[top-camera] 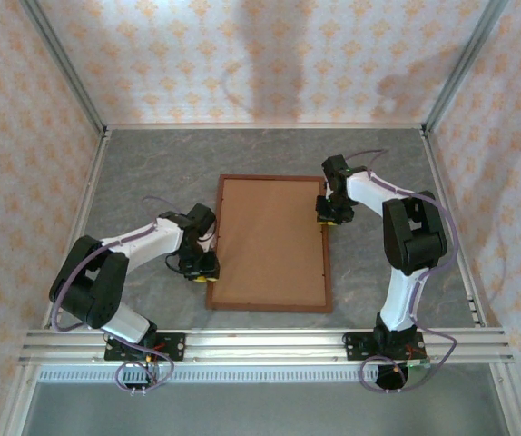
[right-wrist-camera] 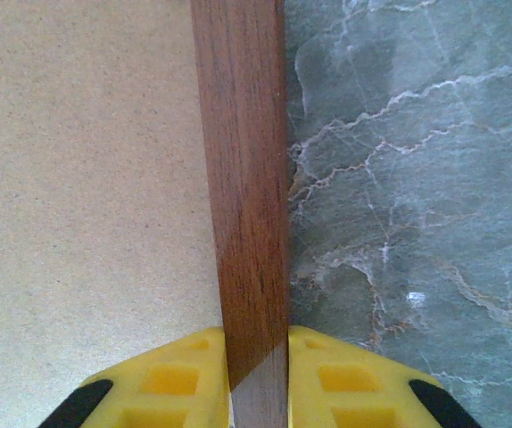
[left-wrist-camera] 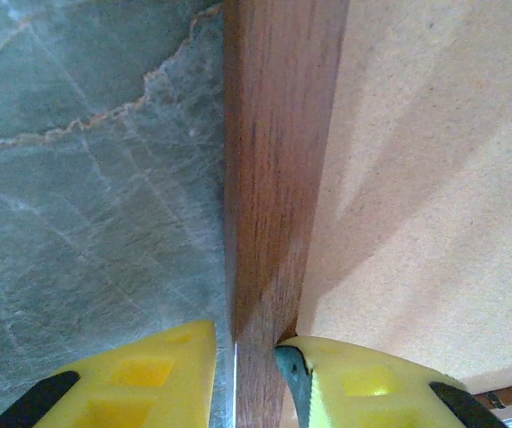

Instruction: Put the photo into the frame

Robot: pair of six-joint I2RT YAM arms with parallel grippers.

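Observation:
The frame [top-camera: 326, 263] lies flat in the middle of the table, back side up, a plain brown backing board [top-camera: 270, 241] filling its opening. The photo is hidden. My left gripper [top-camera: 203, 270] straddles the frame's left rail [left-wrist-camera: 269, 178]. Its inner finger [left-wrist-camera: 363, 383] touches a small dark tab at the rail's inner edge, while its outer finger [left-wrist-camera: 149, 374] stands a sliver off the outer edge, so it is narrowly open. My right gripper [top-camera: 327, 215] is shut on the right rail [right-wrist-camera: 243, 178], both fingers [right-wrist-camera: 176, 379] flush against the wood.
The table is grey marbled stone [top-camera: 152, 173], walled by patterned panels on three sides. An aluminium rail [top-camera: 260, 343] carrying both arm bases runs along the near edge. Bare table lies on both sides of the frame and beyond it.

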